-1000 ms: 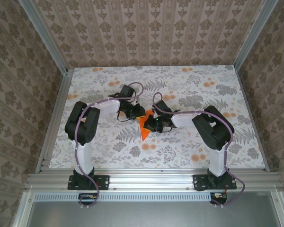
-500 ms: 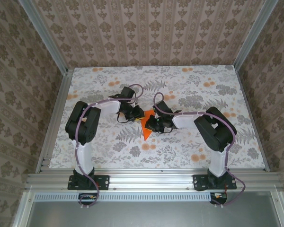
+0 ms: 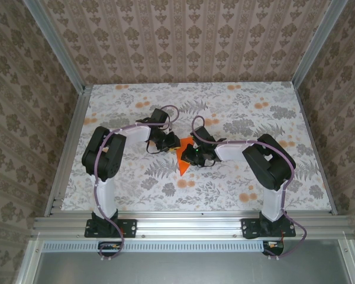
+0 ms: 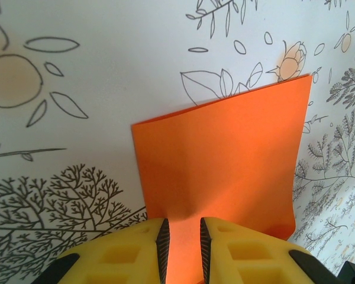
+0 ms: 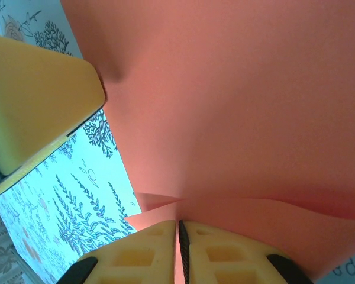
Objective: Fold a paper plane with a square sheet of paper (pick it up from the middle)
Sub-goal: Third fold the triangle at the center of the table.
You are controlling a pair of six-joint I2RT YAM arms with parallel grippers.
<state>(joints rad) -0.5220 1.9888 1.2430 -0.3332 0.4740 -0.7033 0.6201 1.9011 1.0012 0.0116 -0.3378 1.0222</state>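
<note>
The square sheet of paper (image 3: 182, 161) is bright orange and lies partly folded at the middle of the table, between both arms. In the left wrist view the sheet of paper (image 4: 225, 148) lies beyond and below my yellow fingers. My left gripper (image 4: 184, 248) holds nothing, its jaws a little apart. My right gripper (image 5: 178, 248) is shut on a folded edge of the paper (image 5: 236, 106), jaws almost touching. From above, the left gripper (image 3: 173, 144) and the right gripper (image 3: 189, 155) stand close together over the sheet. No finished paper plane shape shows.
The table (image 3: 130, 177) carries a printed cloth with grey leaves and pale orange flowers. Aluminium rails (image 3: 68, 148) run along its sides and patterned walls stand behind. A yellow finger (image 5: 41, 100) of the left gripper sits close at the upper left of the right wrist view.
My right gripper has edged slightly right, and the visible part of the orange sheet has narrowed a little. The left arm has stayed put.
</note>
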